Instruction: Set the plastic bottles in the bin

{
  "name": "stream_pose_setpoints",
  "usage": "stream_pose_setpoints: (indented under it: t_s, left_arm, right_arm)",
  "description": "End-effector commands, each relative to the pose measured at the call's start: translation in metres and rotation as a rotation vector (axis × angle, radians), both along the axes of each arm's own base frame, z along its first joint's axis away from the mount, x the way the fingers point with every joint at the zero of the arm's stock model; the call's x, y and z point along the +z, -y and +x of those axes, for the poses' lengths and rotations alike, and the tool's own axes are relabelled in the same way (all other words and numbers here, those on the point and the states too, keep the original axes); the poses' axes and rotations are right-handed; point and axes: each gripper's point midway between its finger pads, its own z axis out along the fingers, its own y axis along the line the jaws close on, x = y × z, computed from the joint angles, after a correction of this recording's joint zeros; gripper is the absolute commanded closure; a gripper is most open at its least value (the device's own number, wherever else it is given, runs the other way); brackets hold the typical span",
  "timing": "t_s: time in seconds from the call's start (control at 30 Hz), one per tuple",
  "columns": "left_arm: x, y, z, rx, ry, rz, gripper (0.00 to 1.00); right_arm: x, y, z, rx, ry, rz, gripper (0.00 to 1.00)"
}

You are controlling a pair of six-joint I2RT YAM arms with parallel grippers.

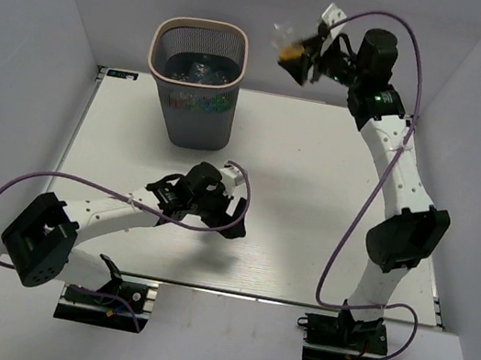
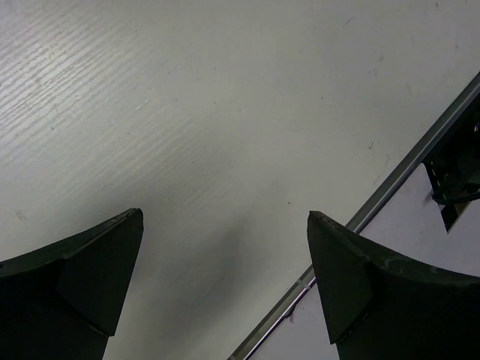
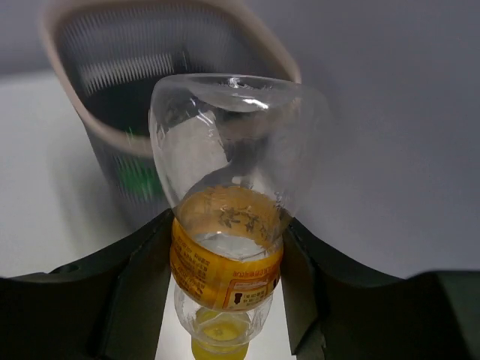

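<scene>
The right end effector [image 3: 229, 225] is raised at the far side of the desk [image 1: 314, 184]. It pinches an orange-labelled bottle [image 3: 232, 150] between its two fingers, which press on the label band from either side. The bottle is clear. Its rounded base points towards the wrist camera and its neck points away from it. From above, the bottle is blurred. It seems to hang just to the right of the bin [image 1: 199, 122] rather than over the opening, though the height is hard to judge. The bin stands upright at the far left-centre of the desk. Several other bottles [image 1: 199, 70] lie inside it, with blue and green showing through the mesh. In the right wrist view the bin's pale rim and dark wall sit behind and to the left of the held bottle.

The left end effector [image 2: 223, 216] hangs low over the middle of the desk. Its fingers are spread wide with nothing between them. Below them is bare desk surface, and a metal strip [image 2: 390, 187] runs along the desk's edge.
</scene>
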Motion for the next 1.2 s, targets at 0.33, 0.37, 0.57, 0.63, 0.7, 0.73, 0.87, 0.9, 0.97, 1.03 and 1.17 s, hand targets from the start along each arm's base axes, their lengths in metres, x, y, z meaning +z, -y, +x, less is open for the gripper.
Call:
stream_pose_setpoints:
  t_s: [0.33, 0.37, 0.57, 0.63, 0.7, 0.73, 0.87, 0.9, 0.97, 1.03, 1.17]
  left_arm:
    - [-0.006, 0.01, -0.025, -0.004, -0.009, -0.038, 0.0]
    - [-0.006, 0.009, -0.027, 0.004, -0.018, -0.042, 0.0]
    - [-0.007, 0.005, -0.036, 0.023, -0.027, -0.034, 0.0]
    - [-0.01, 0.003, -0.04, 0.022, -0.028, -0.022, 0.0]
    - [-0.01, 0.003, -0.04, 0.028, -0.034, -0.025, 0.0]
    - [-0.008, 0.004, -0.037, 0.036, -0.021, -0.031, 0.0]
    - [-0.013, 0.007, -0.03, 0.057, -0.002, -0.013, 0.0]
    - [-0.009, 0.008, -0.027, 0.065, 0.009, -0.016, 0.0]
    - [-0.012, 0.006, -0.019, 0.098, 0.032, -0.001, 0.0]
    - [-0.006, 0.009, -0.011, 0.117, 0.064, -0.02, 0.0]
    - [0.013, 0.006, 0.002, 0.167, 0.144, -0.051, 0.0]
  right_arm:
    - [0.149, -0.162, -0.039, 0.266, 0.379, 0.608, 0.72]
    - [0.131, -0.176, -0.029, 0.246, 0.361, 0.603, 0.67]
    - [0.112, -0.193, -0.016, 0.181, 0.355, 0.617, 0.1]
    - [0.12, -0.187, -0.02, 0.186, 0.377, 0.616, 0.1]
    - [0.129, -0.182, -0.025, 0.189, 0.392, 0.617, 0.13]
    - [0.136, -0.174, -0.027, 0.175, 0.396, 0.621, 0.16]
    - [0.144, -0.15, -0.032, 0.126, 0.353, 0.577, 0.5]
    - [0.158, -0.138, -0.034, 0.075, 0.348, 0.579, 0.87]
    - [0.138, -0.121, -0.026, 0.004, 0.265, 0.441, 1.0]
    - [0.109, -0.087, -0.027, -0.097, 0.124, 0.319, 0.93]
    - [0.024, -0.012, -0.042, -0.276, -0.068, 0.065, 0.1]
